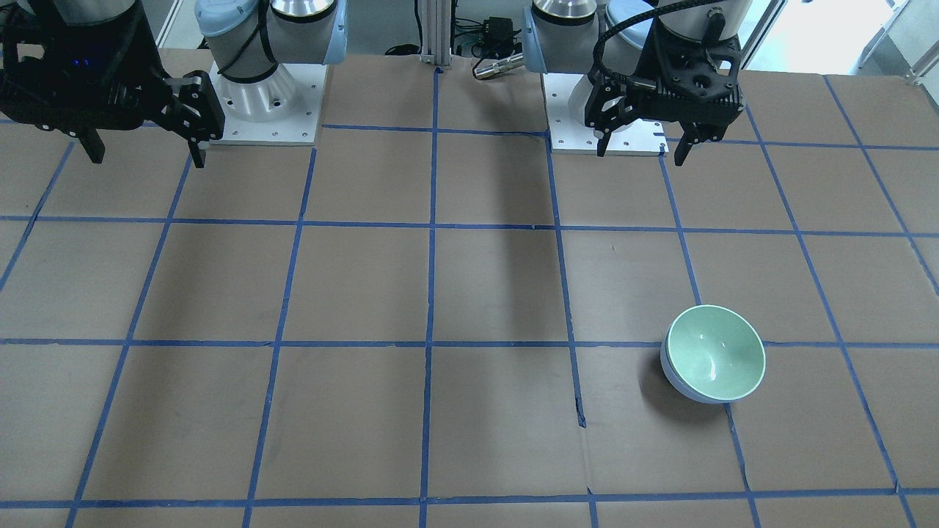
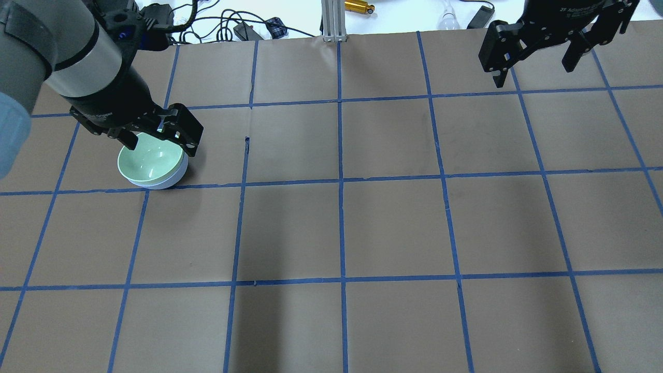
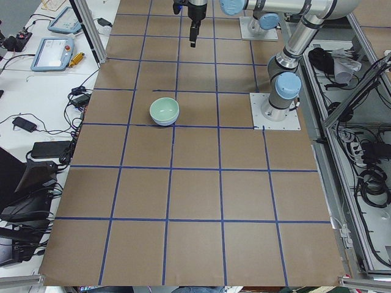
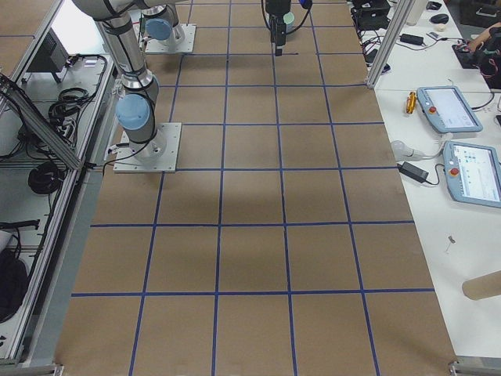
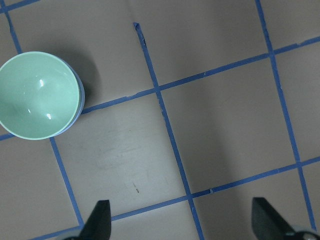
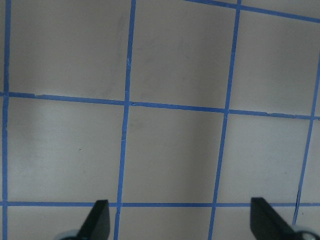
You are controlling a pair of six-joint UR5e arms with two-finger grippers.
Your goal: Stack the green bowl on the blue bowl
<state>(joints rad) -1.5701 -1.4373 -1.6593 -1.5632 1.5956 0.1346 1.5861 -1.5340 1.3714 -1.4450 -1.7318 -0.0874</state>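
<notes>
The green bowl [image 1: 715, 352] sits nested upright inside the blue bowl [image 1: 676, 383], of which only the outer wall shows. The stack stands on the table on my left side, also in the overhead view [image 2: 150, 160] and the exterior left view [image 3: 164, 110]. My left gripper [image 1: 642, 152] is open and empty, raised well above the table and apart from the bowls. In the left wrist view the green bowl [image 5: 37, 95] lies at the upper left, away from the gripper [image 5: 182, 220]. My right gripper [image 1: 147, 155] is open, empty and raised on the far side, over bare table [image 6: 180, 220].
The table is brown paper with a blue tape grid [image 2: 339, 181]. The two arm bases [image 1: 268, 103] [image 1: 609, 125] stand at the robot's edge. An aluminium post [image 2: 331, 20] and cables [image 2: 248, 28] lie beyond the far edge.
</notes>
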